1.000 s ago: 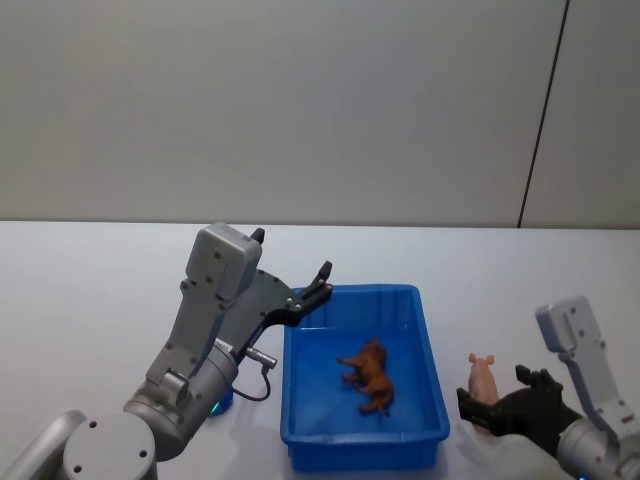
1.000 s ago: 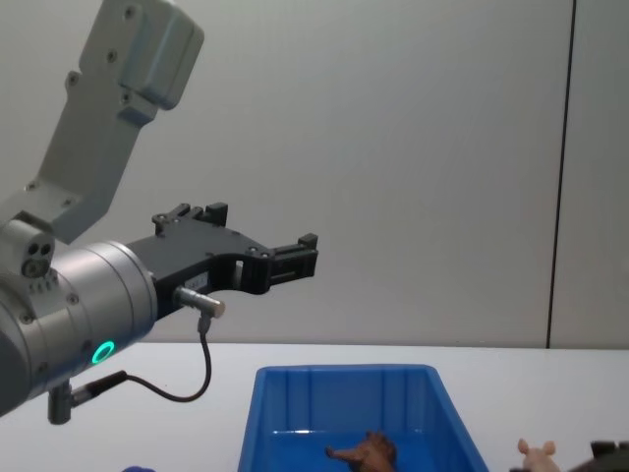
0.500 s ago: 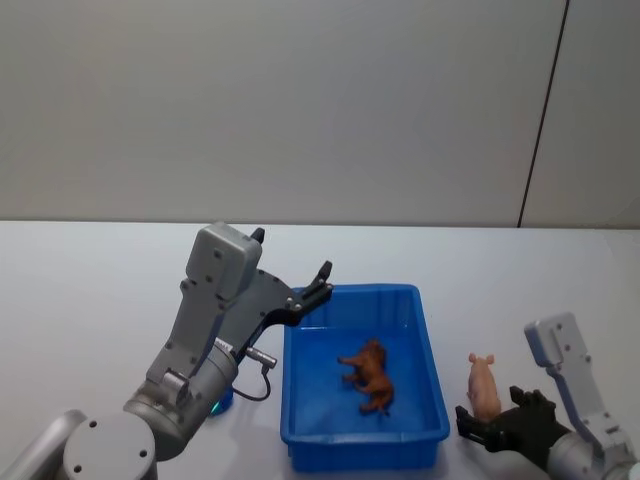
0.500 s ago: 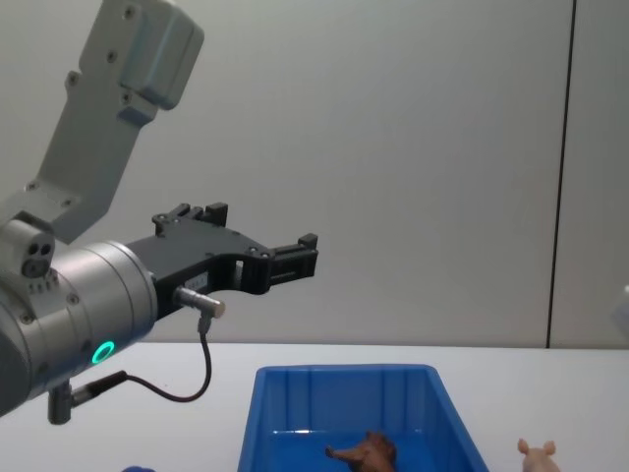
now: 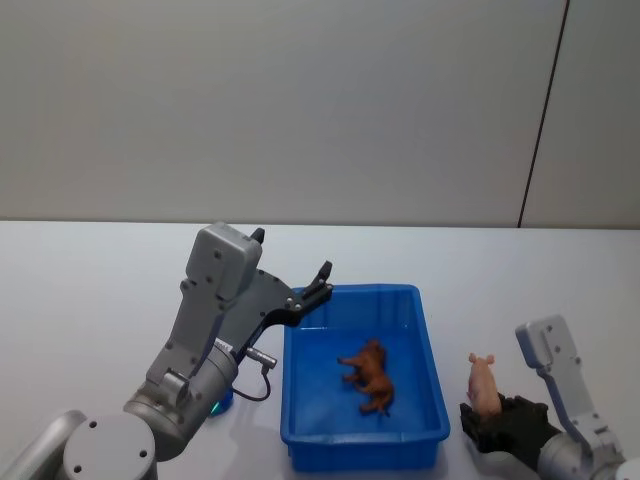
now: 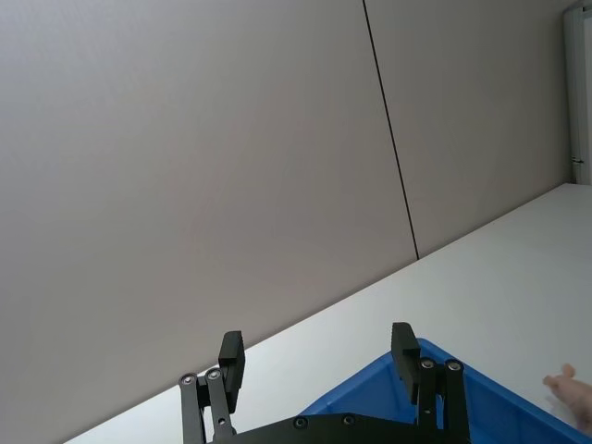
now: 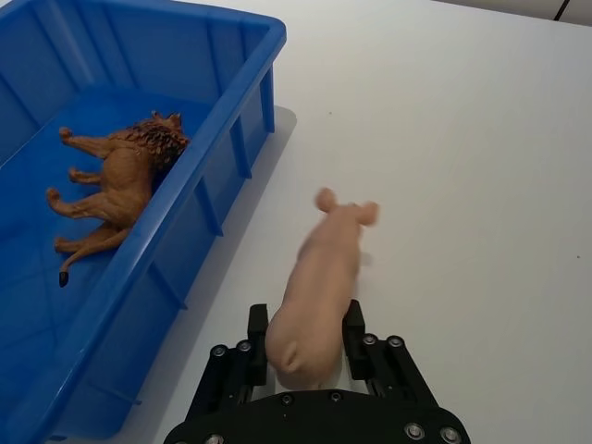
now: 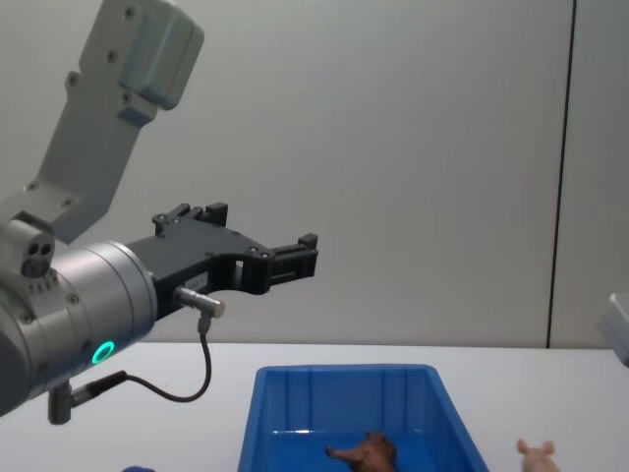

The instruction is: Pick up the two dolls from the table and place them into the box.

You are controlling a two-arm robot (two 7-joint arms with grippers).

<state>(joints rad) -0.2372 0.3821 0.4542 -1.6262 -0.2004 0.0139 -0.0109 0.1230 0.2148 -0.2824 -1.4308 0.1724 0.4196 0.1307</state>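
The blue box (image 5: 431, 350) sits on the white table (image 5: 90, 290) before me. A brown lion doll (image 5: 368, 376) lies on its side inside, also seen in the right wrist view (image 7: 116, 176). A pink pig doll (image 5: 483, 383) stands on the table just right of the box. My right gripper (image 7: 305, 319) is closing on the pig's hindquarters, low at the table's near right (image 5: 492, 416). My left gripper (image 6: 317, 356) hangs open and empty above the box's back left corner (image 5: 292, 254). A bit of a dark-blue toy (image 5: 225, 397) peeks out under the left arm.
A plain grey wall with a dark vertical seam (image 5: 540, 120) rises behind the table. White tabletop stretches to the left, right and behind the box. The left arm's grey housing (image 5: 222, 262) stands tall beside the box's left wall.
My right arm has moved lower, its gripper closing on the pig's rear. In the chest view its dark gripper left the lower right corner. The left arm has stayed still.
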